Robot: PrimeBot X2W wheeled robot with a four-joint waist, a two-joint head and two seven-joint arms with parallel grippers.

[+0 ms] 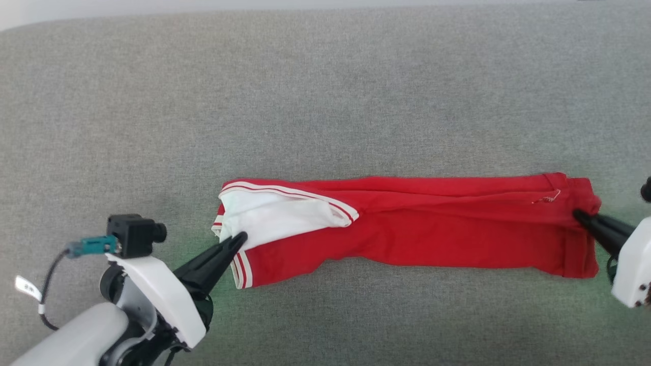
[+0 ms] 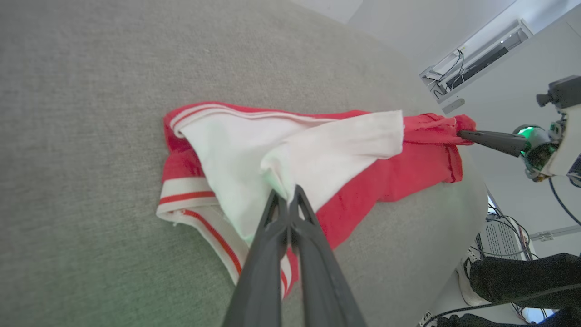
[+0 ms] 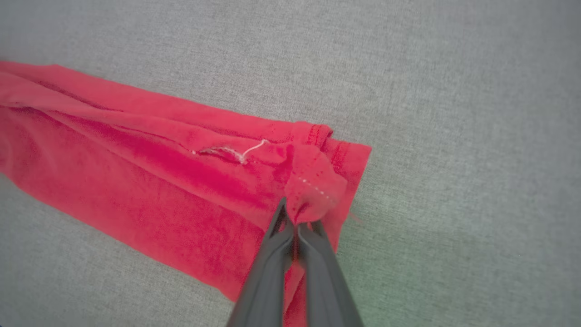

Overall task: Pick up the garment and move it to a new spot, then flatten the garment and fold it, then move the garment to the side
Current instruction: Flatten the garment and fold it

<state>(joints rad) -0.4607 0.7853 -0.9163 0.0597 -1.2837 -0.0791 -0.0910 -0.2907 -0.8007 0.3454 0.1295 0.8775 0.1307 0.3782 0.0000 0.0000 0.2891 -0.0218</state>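
Grey fabric surface (image 1: 325, 101), long-folded garment (image 1: 432, 229) between left fingers (image 1: 218, 252) and right fingers (image 1: 596, 223), both clenched on its ends

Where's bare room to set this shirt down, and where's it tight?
Widest: the grey woven fabric surface beyond the far edge of the long folded red jersey garment with white sleeve. A narrower strip runs along its near side. Crowded: both ends, where the left gripper and right gripper pinch it.
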